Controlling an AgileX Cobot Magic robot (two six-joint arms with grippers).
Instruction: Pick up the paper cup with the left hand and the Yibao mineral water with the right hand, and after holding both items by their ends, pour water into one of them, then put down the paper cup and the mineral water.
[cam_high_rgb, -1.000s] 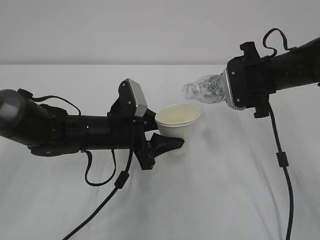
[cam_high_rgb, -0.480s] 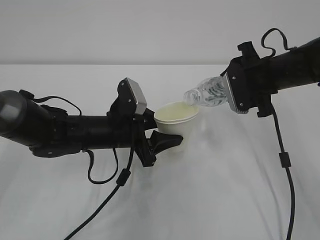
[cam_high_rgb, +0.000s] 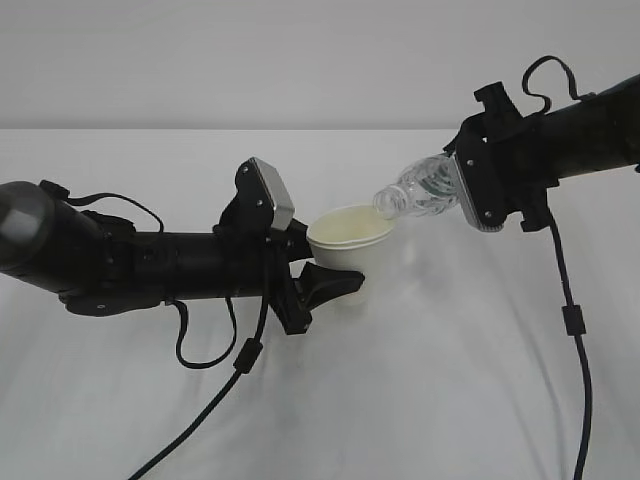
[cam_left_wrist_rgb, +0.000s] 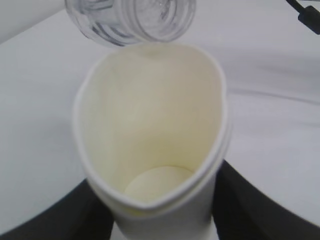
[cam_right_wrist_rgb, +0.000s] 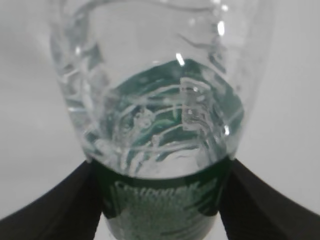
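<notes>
My left hand (cam_high_rgb: 325, 283) is clamped on the paper cup (cam_high_rgb: 350, 245), its black fingers (cam_left_wrist_rgb: 75, 215) pressing the lower wall from both sides while the rim stays wide open (the wrist view shows this plainly, with the cream inside and the round bottom visible). I hold the cup upright and lifted above the white table (cam_high_rgb: 420, 380), roughly in the middle of the scene. My right hand (cam_high_rgb: 462, 192) grips the Yibao mineral water (cam_high_rgb: 420, 190) around its dark green label band, fingers (cam_right_wrist_rgb: 50, 205) on either side of the bottle. The bottle is tilted down toward the left, its open mouth just over the far right edge of the cup's rim. From the left wrist view the clear threaded neck (cam_left_wrist_rgb: 132, 20) hangs directly above the cup opening; whether it touches the rim I cannot tell
</notes>
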